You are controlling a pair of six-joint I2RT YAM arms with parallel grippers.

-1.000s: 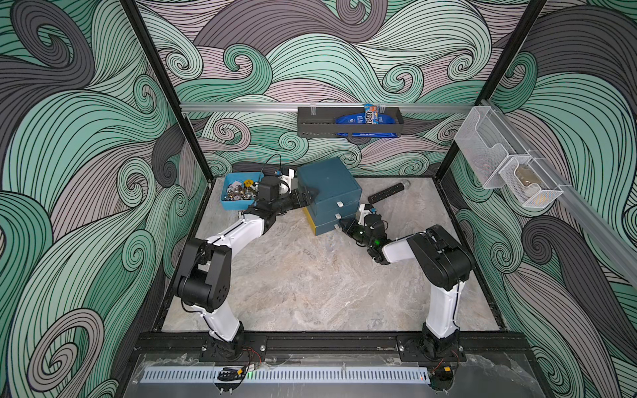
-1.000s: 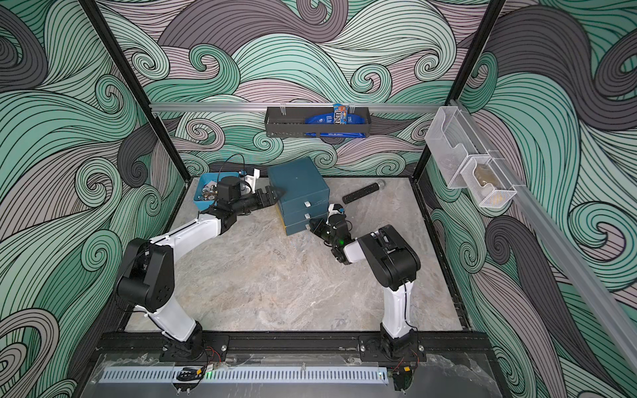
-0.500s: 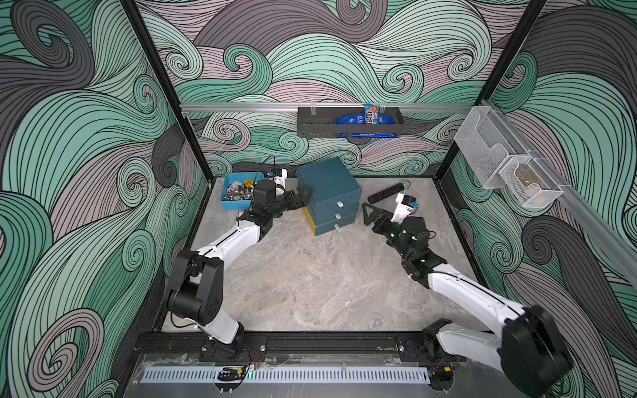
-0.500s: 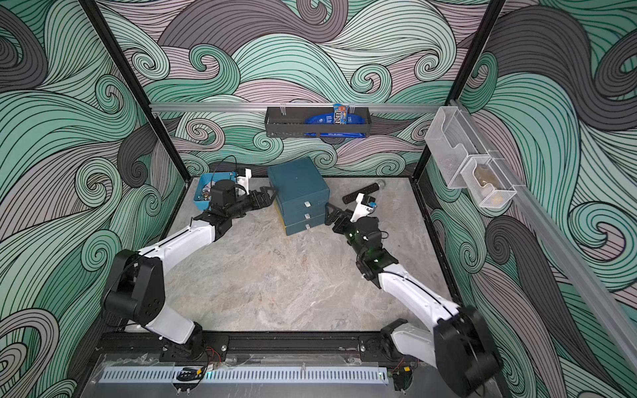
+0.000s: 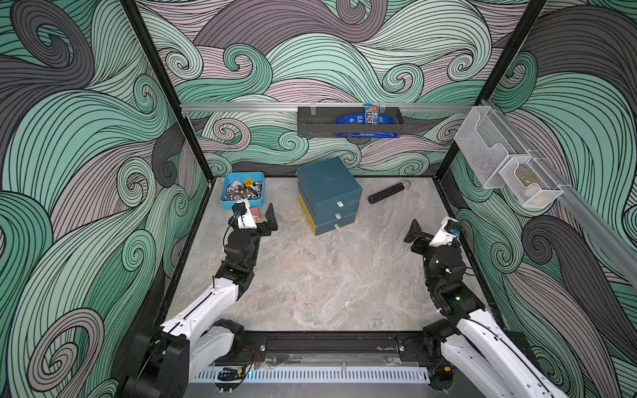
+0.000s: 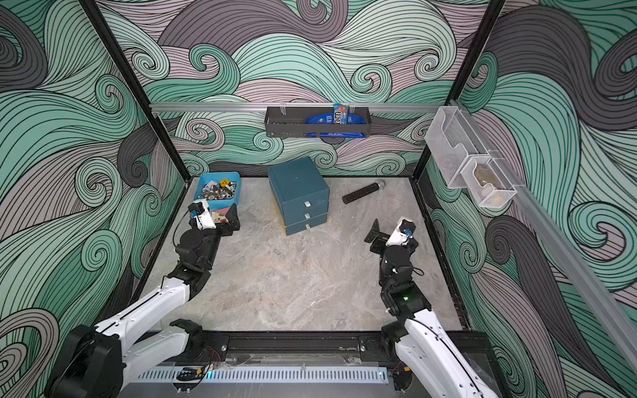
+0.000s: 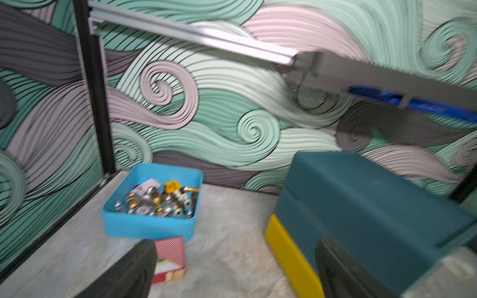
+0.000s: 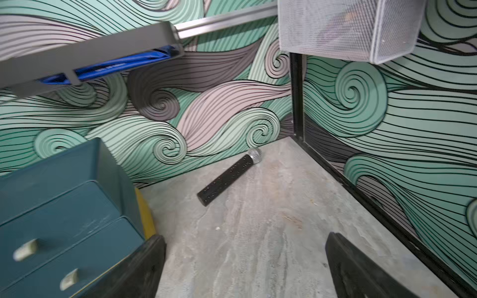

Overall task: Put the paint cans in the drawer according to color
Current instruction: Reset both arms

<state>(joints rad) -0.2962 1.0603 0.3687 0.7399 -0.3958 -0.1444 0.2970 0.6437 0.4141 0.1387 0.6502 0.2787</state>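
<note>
"So, where does the drawer chest [image 5: 327,194] stand?"

"Toward the back of the table [image 5: 310,286], about midway across; three drawers are stacked in it, each with a small white tab, all looking pushed in; a yellow panel shows low on its side."

"And the left gripper [image 5: 255,216]?"

"Spread wide and holding nothing; it hangs over the table just in front of the blue bin [image 5: 227,204] of metal bits, apart from the chest; a small red patterned box [image 7: 170,255] lies just beside the bin, and the wrist view shows it between the fingers [image 7: 129,271]."

"Right gripper [image 5: 431,234]?"

"Also wide and empty; it sits near the table's right edge, well apart from the chest; its wrist view shows bare table between the fingers, and a black microphone [image 8: 227,178] lies beyond, near the back wall."

"Paint cans?"

"I cannot tell where they lie; the shut fronts hide the insides."
</note>
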